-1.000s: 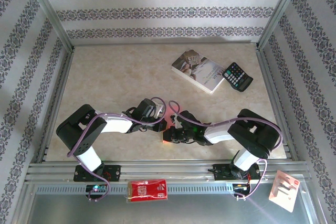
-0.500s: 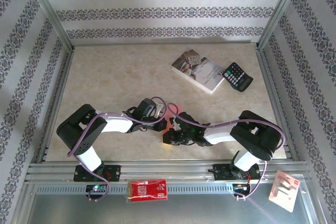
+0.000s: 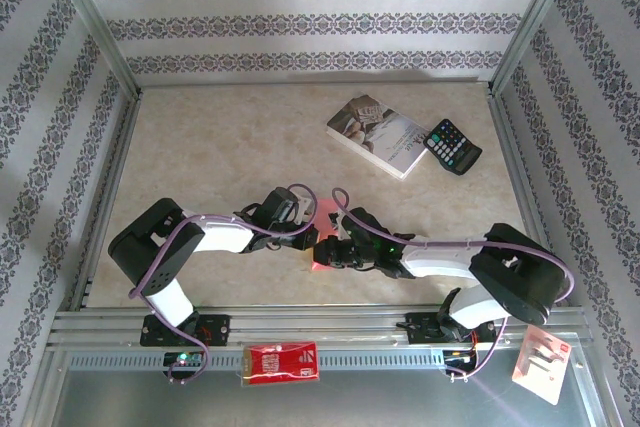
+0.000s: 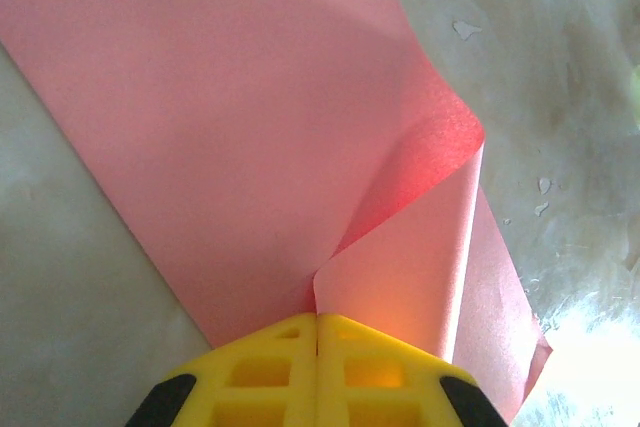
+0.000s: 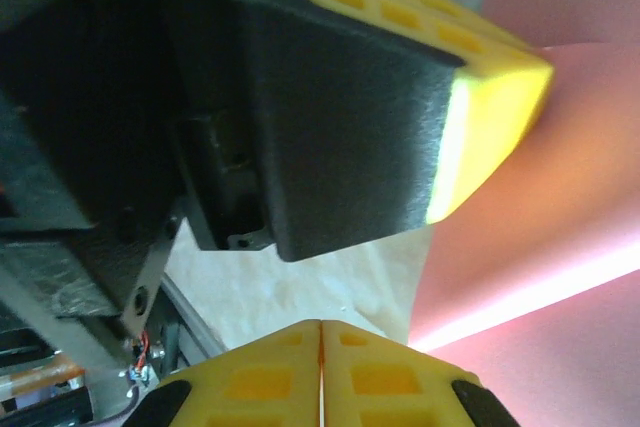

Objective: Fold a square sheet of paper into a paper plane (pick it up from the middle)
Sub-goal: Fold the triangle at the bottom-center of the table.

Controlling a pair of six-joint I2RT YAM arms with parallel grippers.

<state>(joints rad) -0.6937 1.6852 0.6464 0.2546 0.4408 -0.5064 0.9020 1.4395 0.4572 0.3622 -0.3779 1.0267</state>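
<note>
- Left hand has its yellow fingers pressed together, clamped on the edge of the square sheet of paper, which comes out from between the tips.
- Seen from the left wrist, the pink-red sheet spreads away from the fingers over the pale worktop. On the right, one part of it curls up and over in a soft bend with no sharp crease.
- Right hand also has its fingers together, tip against tip. Pink paper lies just to the right of them, and I cannot tell whether any of it is caught between them.
- In the right wrist view, the left hand's black finger with its yellow pad hangs close above the right fingertips, with paper behind it.
- From above, both hands meet near the front middle of the worktop, with bits of pink showing between and beside them.
- Well apart, at the back right, lie a book and, just beside it, a black calculator.
- On the metal rail in front of the arm bases sits a small red packet.
</note>
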